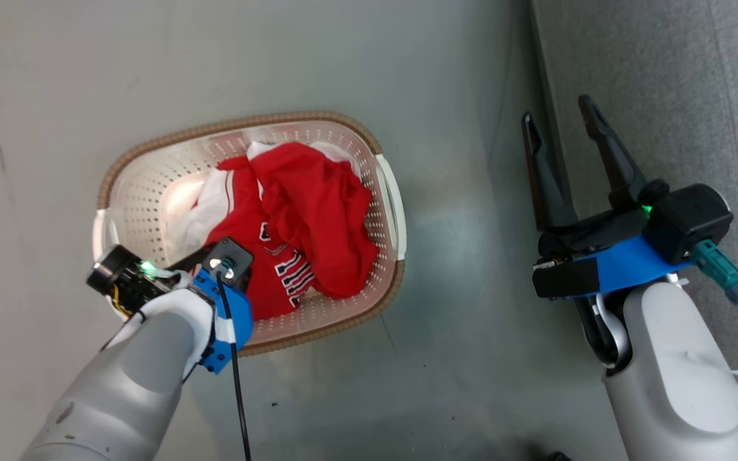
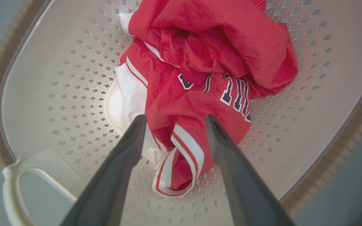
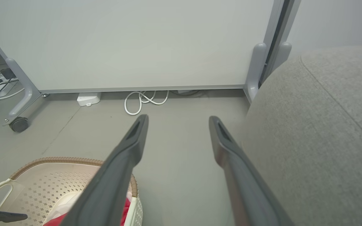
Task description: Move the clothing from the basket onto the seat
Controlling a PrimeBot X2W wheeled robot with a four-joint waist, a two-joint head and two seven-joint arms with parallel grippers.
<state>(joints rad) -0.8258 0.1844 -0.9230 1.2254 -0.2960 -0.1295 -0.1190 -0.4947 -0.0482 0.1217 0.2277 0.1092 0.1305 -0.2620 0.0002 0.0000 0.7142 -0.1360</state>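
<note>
Clothing [image 2: 200, 62]: two red garments, one with dark lettering and white stripes, lie bunched in the basket [image 1: 247, 121], which stands on the floor [image 1: 459, 288]. My left hand [image 2: 175, 118] hangs over the basket's near end, fingers spread to either side of the striped edge; I cannot tell if they touch it. My right hand [image 1: 557, 110], also spread and empty, is well apart from the clothing, just beside the grey seat [image 1: 664, 96].
</note>
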